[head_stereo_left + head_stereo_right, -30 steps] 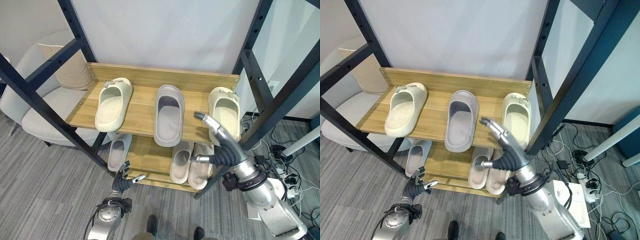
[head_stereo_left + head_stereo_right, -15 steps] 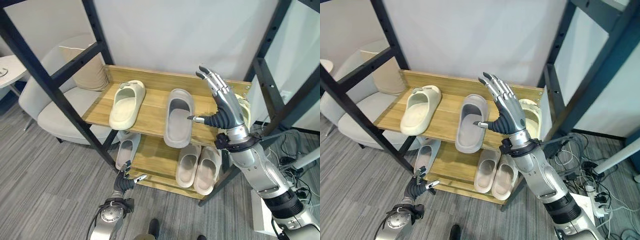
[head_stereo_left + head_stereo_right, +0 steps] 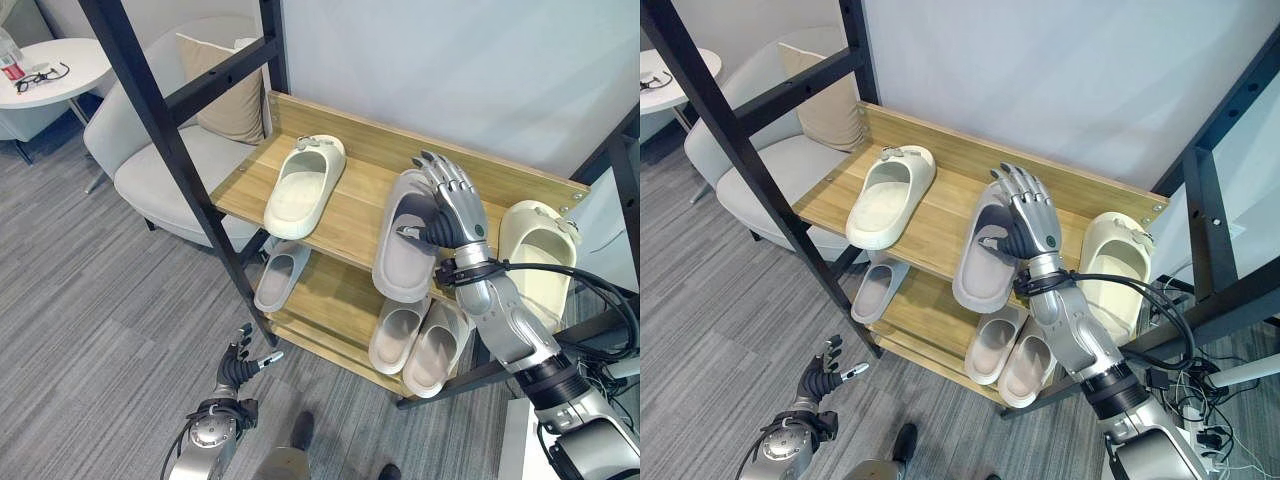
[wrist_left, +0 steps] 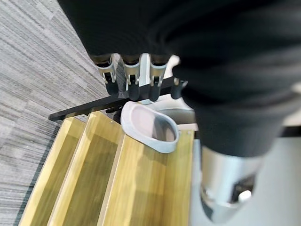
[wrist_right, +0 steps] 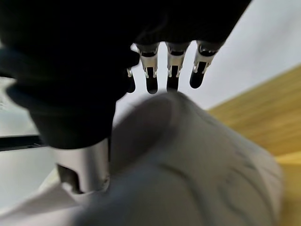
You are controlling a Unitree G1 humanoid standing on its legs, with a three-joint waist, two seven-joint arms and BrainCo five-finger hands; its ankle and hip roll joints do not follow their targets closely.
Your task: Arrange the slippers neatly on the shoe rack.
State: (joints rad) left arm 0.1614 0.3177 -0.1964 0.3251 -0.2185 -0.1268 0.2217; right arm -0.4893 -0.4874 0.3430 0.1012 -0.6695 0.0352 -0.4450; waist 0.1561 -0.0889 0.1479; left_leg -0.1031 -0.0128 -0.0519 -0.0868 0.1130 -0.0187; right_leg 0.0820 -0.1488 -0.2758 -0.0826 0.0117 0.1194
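On the top shelf of the wooden shoe rack (image 3: 350,205) lie a cream slipper (image 3: 305,187) at the left, a grey slipper (image 3: 408,240) in the middle and a second cream slipper (image 3: 540,260) at the right. My right hand (image 3: 450,208) is open, its straight fingers (image 5: 172,70) spread over the grey slipper's toe cap (image 5: 188,165) and its thumb at the edge of the strap. The lower shelf holds a small grey slipper (image 3: 280,275) and a beige pair (image 3: 418,338). My left hand (image 3: 238,368) hangs open low by the floor, in front of the rack's left corner.
A slanted black frame post (image 3: 180,165) crosses in front of the rack's left end. Behind it stand a light armchair (image 3: 130,130) with a beige cushion (image 3: 225,95) and a small round white table (image 3: 50,65). Another black post (image 3: 560,335) runs by the rack's right end.
The camera has shifted, so the rack sits further right. My right hand has moved across from beside the grey slipper onto that slipper's toe. The left hand stays low.
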